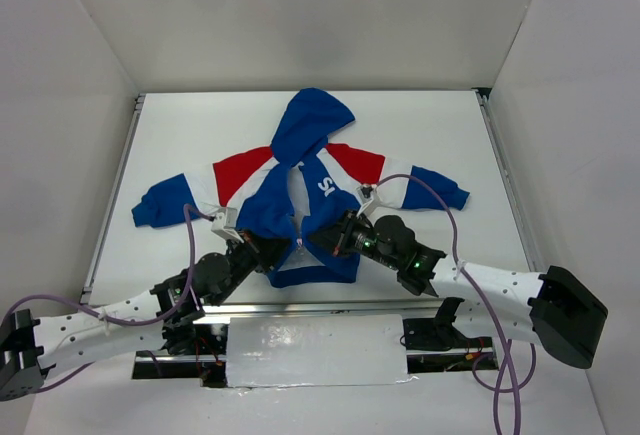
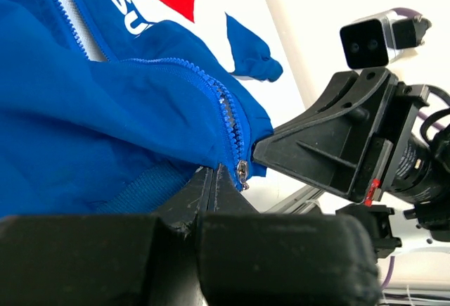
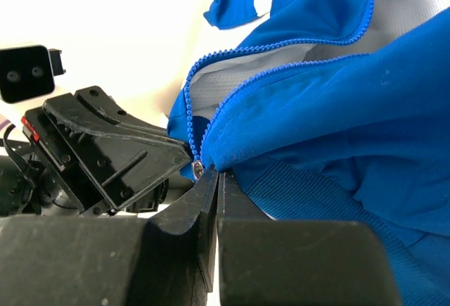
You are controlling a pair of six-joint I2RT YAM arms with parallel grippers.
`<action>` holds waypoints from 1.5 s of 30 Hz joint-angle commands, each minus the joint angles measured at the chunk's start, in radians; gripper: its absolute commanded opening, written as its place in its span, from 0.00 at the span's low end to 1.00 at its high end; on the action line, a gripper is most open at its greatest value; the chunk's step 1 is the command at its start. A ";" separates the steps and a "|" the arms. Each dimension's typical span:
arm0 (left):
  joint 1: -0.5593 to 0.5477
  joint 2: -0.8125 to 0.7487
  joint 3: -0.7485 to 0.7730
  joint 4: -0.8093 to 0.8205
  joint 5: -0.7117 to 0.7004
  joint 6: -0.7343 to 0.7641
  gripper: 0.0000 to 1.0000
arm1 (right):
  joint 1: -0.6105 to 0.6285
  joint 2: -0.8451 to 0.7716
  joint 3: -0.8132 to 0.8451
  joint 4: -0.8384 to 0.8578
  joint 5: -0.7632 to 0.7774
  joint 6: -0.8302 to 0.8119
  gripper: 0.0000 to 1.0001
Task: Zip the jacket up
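Observation:
The blue jacket (image 1: 300,170) lies flat on the white table, hood pointing away, with red and white bands on its sleeves. Its front stands open, showing white lining, and the zipper teeth are apart above the silver slider (image 2: 241,170), which sits at the bottom hem. The slider also shows in the right wrist view (image 3: 197,169). My left gripper (image 1: 272,252) is shut, pinching the hem just left of the slider (image 2: 214,174). My right gripper (image 1: 325,240) is shut on the hem just right of it (image 3: 216,177). The two grippers nearly touch.
White walls enclose the table on three sides. Metal rails (image 1: 110,215) run along its left and right edges. A shiny foil-covered plate (image 1: 315,350) lies between the arm bases at the near edge. Purple cables (image 1: 455,225) loop over the jacket's sleeves.

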 commanded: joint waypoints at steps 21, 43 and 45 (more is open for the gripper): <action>0.001 0.080 0.053 0.052 0.117 0.162 0.00 | -0.012 0.029 0.133 -0.268 0.107 0.226 0.00; 0.000 0.197 0.067 0.129 0.399 0.308 0.00 | -0.056 -0.034 0.111 -0.314 0.226 0.440 0.00; 0.000 0.200 0.066 0.130 0.421 0.323 0.00 | -0.059 -0.055 0.111 -0.336 0.229 0.450 0.00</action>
